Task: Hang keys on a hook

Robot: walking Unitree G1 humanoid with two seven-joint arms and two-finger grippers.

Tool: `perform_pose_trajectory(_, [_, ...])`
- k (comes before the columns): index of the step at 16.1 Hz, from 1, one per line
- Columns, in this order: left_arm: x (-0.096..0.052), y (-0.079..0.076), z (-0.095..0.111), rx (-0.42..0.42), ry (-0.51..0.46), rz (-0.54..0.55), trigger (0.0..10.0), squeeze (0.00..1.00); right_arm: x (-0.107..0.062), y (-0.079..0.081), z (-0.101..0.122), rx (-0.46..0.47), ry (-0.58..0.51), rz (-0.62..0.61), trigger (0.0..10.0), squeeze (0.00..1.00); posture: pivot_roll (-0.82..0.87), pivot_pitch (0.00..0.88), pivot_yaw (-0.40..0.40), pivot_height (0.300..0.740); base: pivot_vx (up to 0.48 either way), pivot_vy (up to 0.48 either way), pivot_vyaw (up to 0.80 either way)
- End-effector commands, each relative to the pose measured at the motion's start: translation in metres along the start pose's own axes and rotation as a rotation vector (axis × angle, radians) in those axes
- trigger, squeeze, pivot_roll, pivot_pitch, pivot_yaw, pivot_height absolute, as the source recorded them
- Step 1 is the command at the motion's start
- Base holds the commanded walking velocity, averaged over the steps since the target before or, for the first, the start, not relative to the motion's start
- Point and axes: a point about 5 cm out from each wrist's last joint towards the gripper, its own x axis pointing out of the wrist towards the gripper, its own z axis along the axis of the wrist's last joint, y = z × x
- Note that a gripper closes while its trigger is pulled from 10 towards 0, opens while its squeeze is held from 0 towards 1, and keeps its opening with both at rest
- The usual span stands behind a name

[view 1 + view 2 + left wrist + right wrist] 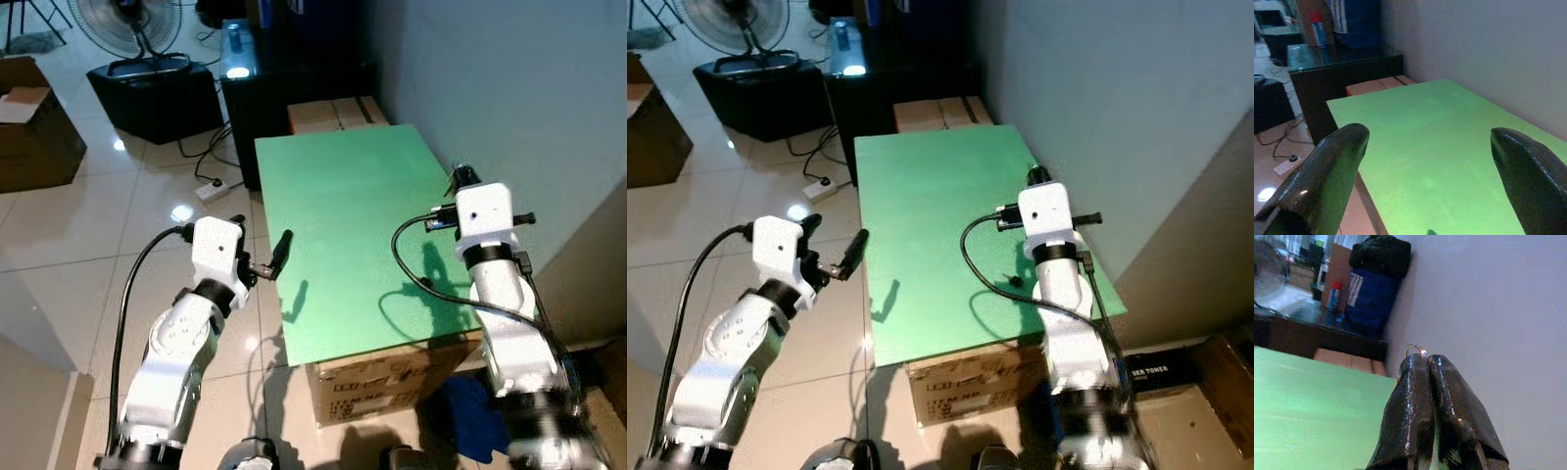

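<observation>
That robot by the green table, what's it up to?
The right gripper has its fingers pinched shut on a small metal key ring, held up over the green table near the grey wall. The left gripper is open at the table's left edge, holding nothing. I can't make out a hook, so the ring isn't hung yet.

A flat bright green table (353, 235) is showing one even colour with no pattern, sitting on a brown cardboard box (387, 387) with dark print. The glossy black right tool (1426, 363) is showing a thin silver metal key ring (1416, 348) against a plain pale grey wall (1498, 308). The glossy black left tool (1427, 142) is catching soft highlights. The shiny beige floor tiles (88, 215) are reflecting white light.
</observation>
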Motion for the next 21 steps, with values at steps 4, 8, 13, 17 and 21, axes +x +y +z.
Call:
perform_pose_trajectory(4, [0.0, 0.009, 0.008, 0.032, -0.027, 0.09, 10.0, 0.0, -0.012, 0.015, 0.013, 0.099, 0.007, 0.122, 10.0, 0.0, -0.07, 0.0, 0.063, 0.74, 0.0, 0.0, 0.4])
perform_pose_trajectory(8, [0.007, 0.015, 0.013, 0.06, -0.041, 0.15, 10.0, 0.0, -0.02, 0.025, 0.01, 0.1, 0.041, 0.191, 10.0, 0.0, -0.07, 0.0, 0.053, 0.74, 0.0, 0.0, 0.8])
perform_pose_trajectory(13, [0.011, 0.006, 0.017, 0.124, -0.056, 0.149, 10.0, 0.0, -0.032, 0.037, -0.001, 0.168, 0.12, 0.286, 10.0, 0.0, -0.06, 0.0, 0.046, 0.74, 0.0, 0.0, 0.8])
perform_pose_trajectory(17, [0.009, -0.002, 0.018, 0.142, -0.069, 0.115, 10.0, 0.0, -0.042, 0.042, -0.008, 0.208, 0.162, 0.303, 10.0, 0.0, -0.05, 0.0, 0.054, 0.74, 0.0, 0.0, 0.8])
perform_pose_trajectory(21, [0.008, -0.006, 0.019, 0.137, -0.087, 0.081, 10.0, 0.0, -0.043, 0.043, -0.013, 0.229, 0.188, 0.316, 10.0, 0.0, -0.05, 0.0, 0.045, 0.74, 0.0, 0.0, 0.8])
